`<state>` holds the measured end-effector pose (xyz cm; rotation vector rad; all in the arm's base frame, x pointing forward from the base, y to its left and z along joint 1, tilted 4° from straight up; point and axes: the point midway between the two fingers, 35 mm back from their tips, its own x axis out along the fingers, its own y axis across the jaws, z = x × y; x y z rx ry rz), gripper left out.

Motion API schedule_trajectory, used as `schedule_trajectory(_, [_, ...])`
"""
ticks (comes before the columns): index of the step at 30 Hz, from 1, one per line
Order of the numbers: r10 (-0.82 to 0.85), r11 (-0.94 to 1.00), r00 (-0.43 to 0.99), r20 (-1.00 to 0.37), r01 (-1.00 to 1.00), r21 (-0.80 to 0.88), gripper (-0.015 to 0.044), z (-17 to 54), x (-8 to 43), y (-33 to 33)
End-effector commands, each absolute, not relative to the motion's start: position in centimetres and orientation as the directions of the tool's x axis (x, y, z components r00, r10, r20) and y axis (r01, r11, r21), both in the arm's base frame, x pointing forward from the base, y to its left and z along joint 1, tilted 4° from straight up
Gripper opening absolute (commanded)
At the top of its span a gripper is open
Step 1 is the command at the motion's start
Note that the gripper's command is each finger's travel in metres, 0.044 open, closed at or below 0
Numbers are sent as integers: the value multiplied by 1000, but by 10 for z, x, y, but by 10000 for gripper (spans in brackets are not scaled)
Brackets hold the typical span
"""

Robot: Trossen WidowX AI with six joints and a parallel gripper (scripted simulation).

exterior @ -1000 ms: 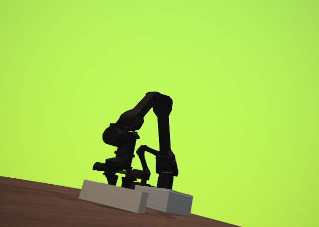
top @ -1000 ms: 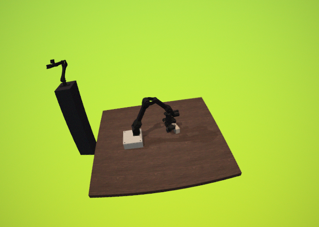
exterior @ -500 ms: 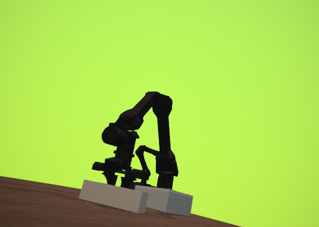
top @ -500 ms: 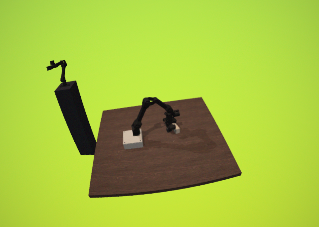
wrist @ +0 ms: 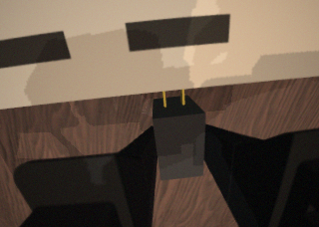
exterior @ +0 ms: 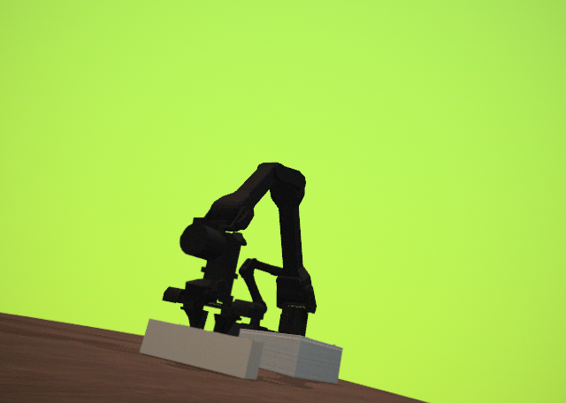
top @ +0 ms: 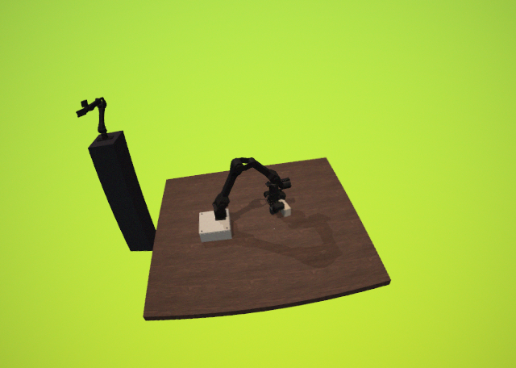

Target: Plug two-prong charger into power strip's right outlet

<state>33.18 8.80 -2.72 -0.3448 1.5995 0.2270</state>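
My gripper (wrist: 173,128) (top: 276,207) (exterior: 209,320) is shut on the dark grey two-prong charger (wrist: 178,137). I hold it low over the wooden table (top: 271,281) (wrist: 75,127). The charger's two yellow prongs (wrist: 173,98) point at the cream power strip (wrist: 100,73) (top: 286,208) (exterior: 201,347), and their tips reach its near edge. The right outlet (wrist: 177,32) is a dark slot straight ahead of the prongs, roughly in line with them. The left outlet (wrist: 32,49) lies further left. In the top and exterior views the charger is hidden behind the gripper and the strip.
The arm's white base block (top: 214,226) (exterior: 302,355) stands on the table well apart from the strip. A tall black pillar (top: 120,189) with a camera mount stands off the table's left edge.
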Motion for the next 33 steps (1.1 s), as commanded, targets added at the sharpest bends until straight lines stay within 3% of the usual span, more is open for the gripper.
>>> schedule_trajectory(1, [-78,935,-37,-996,-350,-60,0,-27,332,89])
schedule_trajectory(33, [-77,935,-36,-996,-350,-60,0,-27,343,93])
